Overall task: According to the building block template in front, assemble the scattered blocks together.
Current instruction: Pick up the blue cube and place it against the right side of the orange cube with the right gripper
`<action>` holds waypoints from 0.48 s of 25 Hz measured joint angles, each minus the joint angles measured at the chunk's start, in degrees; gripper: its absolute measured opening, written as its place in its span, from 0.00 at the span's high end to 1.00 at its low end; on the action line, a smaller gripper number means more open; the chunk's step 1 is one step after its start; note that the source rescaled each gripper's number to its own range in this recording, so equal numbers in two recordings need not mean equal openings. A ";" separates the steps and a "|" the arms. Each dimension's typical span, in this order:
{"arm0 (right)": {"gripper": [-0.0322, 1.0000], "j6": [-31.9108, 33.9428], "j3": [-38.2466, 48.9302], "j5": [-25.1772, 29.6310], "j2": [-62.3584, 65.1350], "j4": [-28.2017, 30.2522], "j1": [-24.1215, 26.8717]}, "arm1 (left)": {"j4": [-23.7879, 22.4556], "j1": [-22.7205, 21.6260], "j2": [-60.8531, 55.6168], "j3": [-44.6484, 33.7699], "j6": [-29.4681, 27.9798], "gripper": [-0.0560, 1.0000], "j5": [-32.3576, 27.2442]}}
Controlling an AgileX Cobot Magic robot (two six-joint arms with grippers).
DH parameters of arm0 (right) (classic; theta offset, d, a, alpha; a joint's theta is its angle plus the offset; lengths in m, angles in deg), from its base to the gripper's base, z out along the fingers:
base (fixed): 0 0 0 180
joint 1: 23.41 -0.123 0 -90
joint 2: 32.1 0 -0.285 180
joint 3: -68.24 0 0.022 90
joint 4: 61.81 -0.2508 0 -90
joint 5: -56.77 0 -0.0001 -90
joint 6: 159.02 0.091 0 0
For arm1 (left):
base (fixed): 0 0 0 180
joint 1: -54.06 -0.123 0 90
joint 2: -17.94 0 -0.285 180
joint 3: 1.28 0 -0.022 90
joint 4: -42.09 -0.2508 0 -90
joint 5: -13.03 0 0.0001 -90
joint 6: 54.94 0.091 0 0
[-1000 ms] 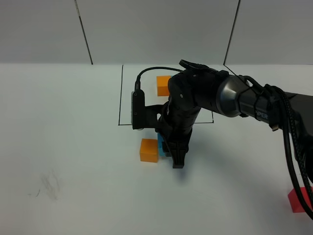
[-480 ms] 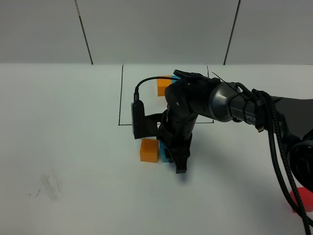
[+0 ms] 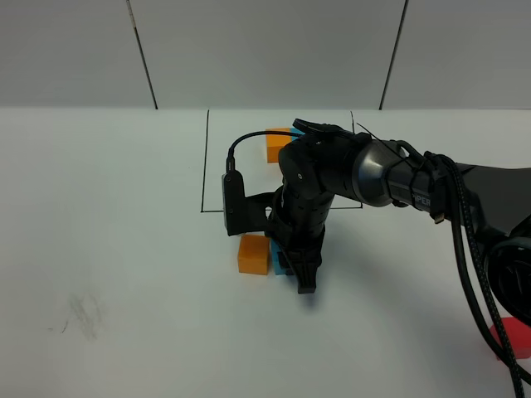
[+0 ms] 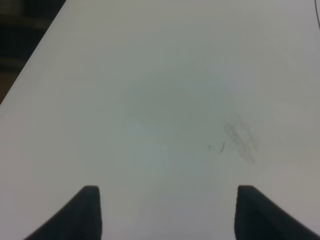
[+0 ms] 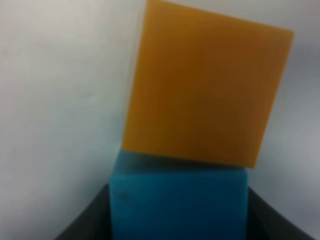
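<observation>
- Cyan-blue matte cube (image 5: 179,200) is pinched in the right tool (image 3: 300,278), touching the orange matte cube (image 3: 252,254) beyond its tips.
- Red matte cube (image 3: 508,338) lies far from that tool, seemingly unjoined.
- Left tool (image 4: 167,210): spread, empty.

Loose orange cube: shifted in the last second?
No. The orange cube keeps the same offset from the black frame corner.
</observation>
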 joint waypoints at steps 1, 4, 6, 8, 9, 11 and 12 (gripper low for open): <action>0.74 0.24 0.00 0.24 0.00 0.00 0.00 | 0.00 0.00 0.00 0.00 0.00 0.68 0.00; 0.74 1.73 0.00 0.72 0.00 0.00 0.00 | 0.00 0.00 0.00 0.00 0.00 0.68 0.00; 0.74 2.55 0.00 0.88 0.00 0.00 0.00 | 0.00 0.00 0.00 0.00 0.00 0.68 0.00; 0.74 3.66 0.00 1.02 0.00 0.00 0.00 | 0.00 0.00 0.00 0.00 0.00 0.68 0.00; 0.74 3.97 0.00 1.02 0.00 0.00 0.00 | 0.00 0.00 0.00 0.00 0.00 0.68 0.00; 0.74 4.27 0.00 1.02 0.00 0.06 0.00 | 0.00 0.00 0.00 0.00 0.00 0.68 0.00; 0.74 4.27 0.00 1.02 0.00 0.20 0.00 | 0.00 0.00 0.00 0.00 0.00 0.68 0.00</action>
